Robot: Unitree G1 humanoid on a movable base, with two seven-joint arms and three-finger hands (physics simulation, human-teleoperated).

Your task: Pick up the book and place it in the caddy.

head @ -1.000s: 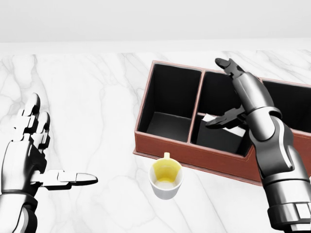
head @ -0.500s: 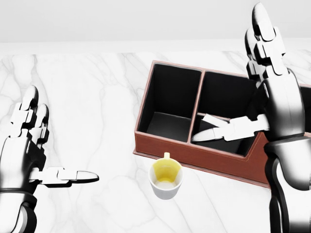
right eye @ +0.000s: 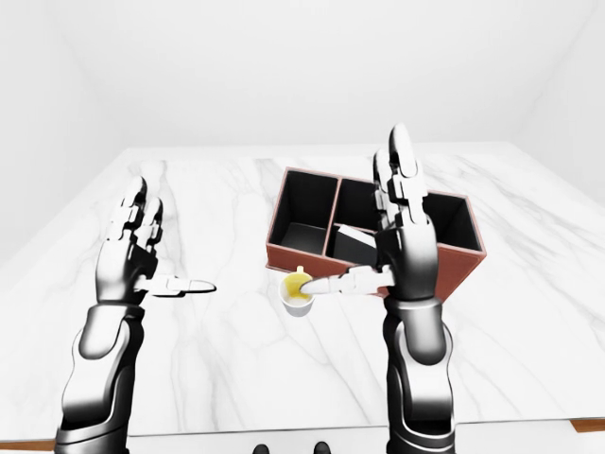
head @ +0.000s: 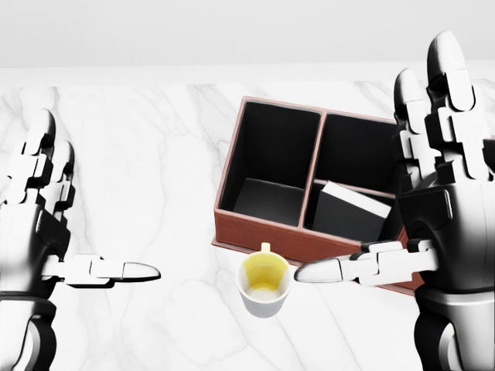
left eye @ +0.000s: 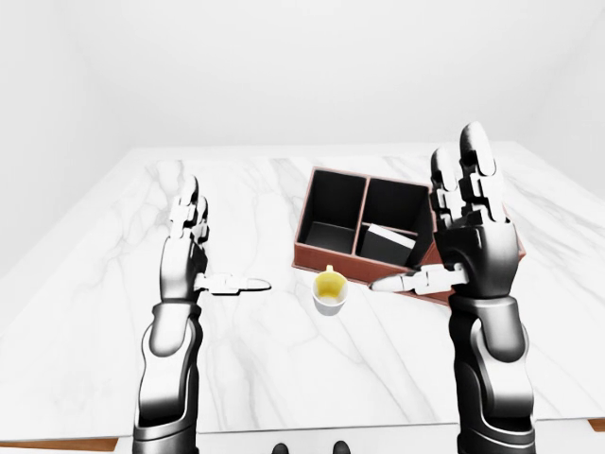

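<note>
The book (head: 352,210) lies tilted inside the front middle compartment of the caddy (head: 267,236), beyond my right hand (head: 433,209), so I judge placement complete. My right hand is spread wide, holding nothing, raised beside the caddy. My left hand (head: 42,224) is equally wide, well apart. Next: keep my right thumb off the yellow-lined cup (head: 264,287) just below it on the worktop (head: 139,154).

One white marble tabletop (left eye: 113,284) carries one reddish-brown leather caddy (head: 263,236) with four black compartments. One dark, white-edged book (head: 352,210) and one white cup (head: 264,287) with yellow lining complete the count.
</note>
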